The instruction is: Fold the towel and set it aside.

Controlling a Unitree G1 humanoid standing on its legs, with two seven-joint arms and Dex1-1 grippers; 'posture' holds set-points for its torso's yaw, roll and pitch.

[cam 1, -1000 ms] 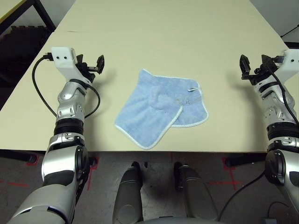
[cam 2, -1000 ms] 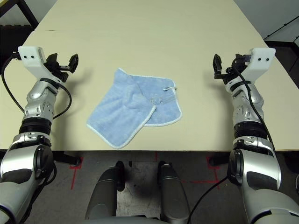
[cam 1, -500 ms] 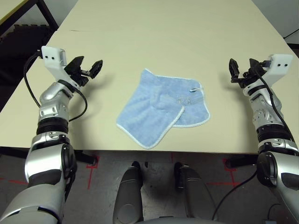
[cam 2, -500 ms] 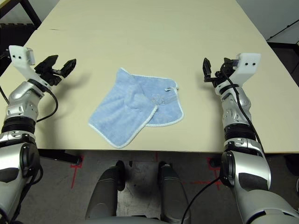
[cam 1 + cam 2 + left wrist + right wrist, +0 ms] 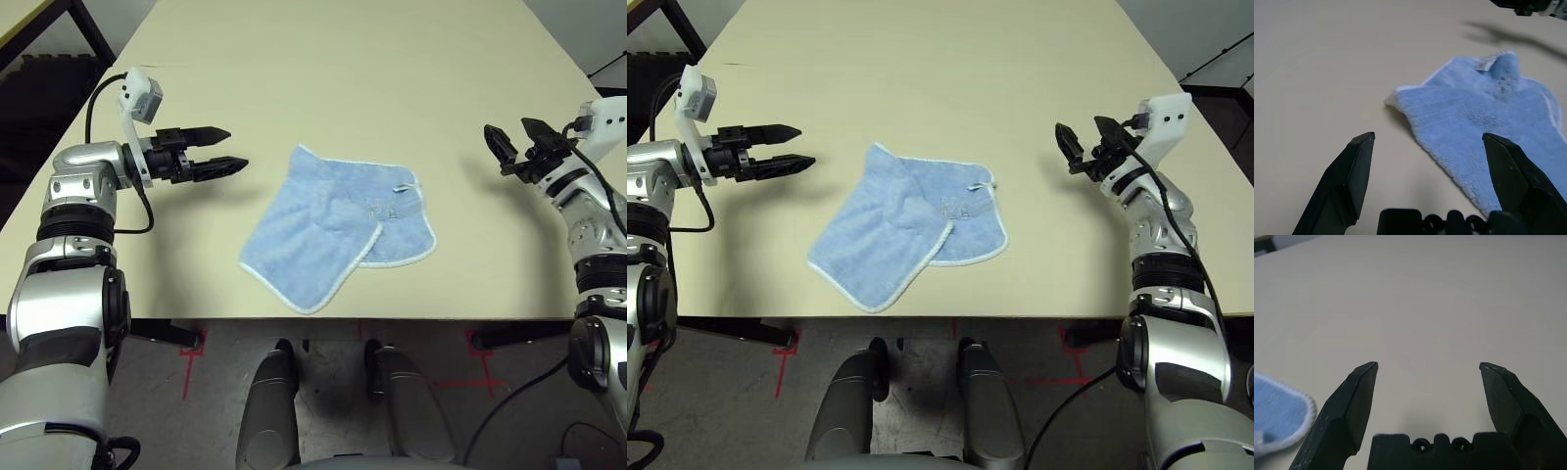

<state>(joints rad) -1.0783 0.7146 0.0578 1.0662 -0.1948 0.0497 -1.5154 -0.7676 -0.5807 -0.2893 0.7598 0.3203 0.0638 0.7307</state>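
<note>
Lying half-folded on the surface (image 5: 411, 59), towel (image 5: 338, 230), left claw (image 5: 223, 149) fingers apart beside it, right claw (image 5: 517, 142) fingers apart, well off it

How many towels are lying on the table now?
1. The light blue towel lies partly folded near the table's front edge, between the open left gripper and open right gripper. Nothing appears hidden.

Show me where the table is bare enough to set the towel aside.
The whole far half of the table beyond the towel is bare. Bare strips also lie between the towel and the open left claw, and between the towel and the open right claw. Tightest is the near edge below the towel.
</note>
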